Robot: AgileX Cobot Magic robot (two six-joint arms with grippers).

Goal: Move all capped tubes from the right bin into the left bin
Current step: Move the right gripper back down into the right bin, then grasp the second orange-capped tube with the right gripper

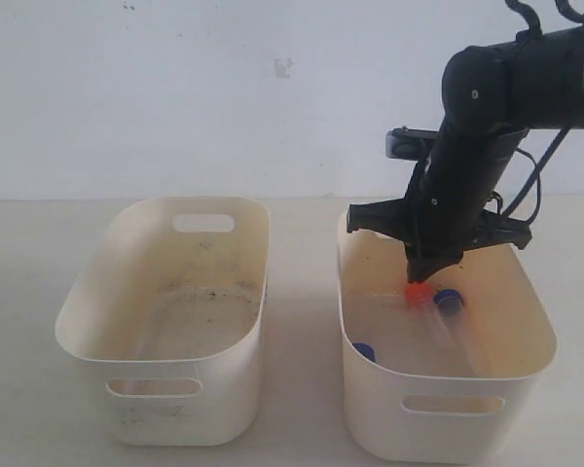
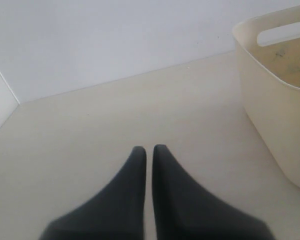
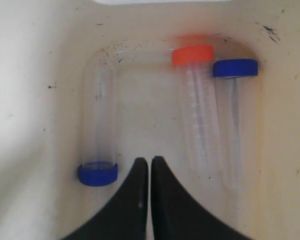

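Note:
The right bin [image 1: 450, 430] holds three capped tubes lying on its floor. One blue-capped tube [image 3: 98, 125] lies apart, its cap [image 1: 363, 350] close to my right gripper's fingertips. An orange-capped tube [image 3: 199, 110] and another blue-capped tube [image 3: 233, 125] lie side by side, caps [image 1: 419, 293] [image 1: 449, 300] level. My right gripper [image 3: 150, 160] [image 1: 420, 274] reaches down into this bin, shut with nothing between its fingers, tips between the lone tube and the pair. The left bin [image 1: 165, 409] shows no tubes inside. My left gripper [image 2: 149, 148] is shut and empty above the table, beside the left bin [image 2: 270, 115].
Both cream tubs stand side by side on a pale table [image 1: 302, 389] with a narrow gap between them. A white wall [image 1: 224, 97] rises behind. The left bin's floor carries dark specks [image 1: 200, 292].

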